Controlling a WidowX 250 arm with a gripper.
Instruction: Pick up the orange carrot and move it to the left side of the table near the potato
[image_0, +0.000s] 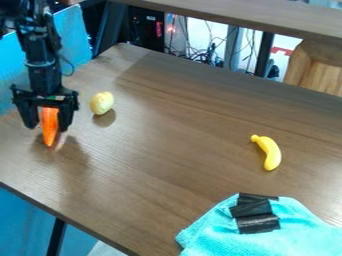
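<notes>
A smooth orange carrot (50, 129), tapered end down, between the fingers of the black pincer (48, 125).
Parted wider than the carrot, not pressing its sides, at the left of the wood-grained bench (160, 160); near a pale yellow, rounded potato (101, 103), well apart from a glossy curved banana (270, 153) and a fuzzy turquoise cloth (300, 235) with flat black tape strips (258, 224).

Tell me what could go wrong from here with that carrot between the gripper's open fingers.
The carrot points tip down between the gripper's open fingers, and its tapered shape might let it slip out as they close. The pale yellow, rounded thing sits close beside the gripper, so a swing toward it could knock it and perhaps set it rolling.
</notes>
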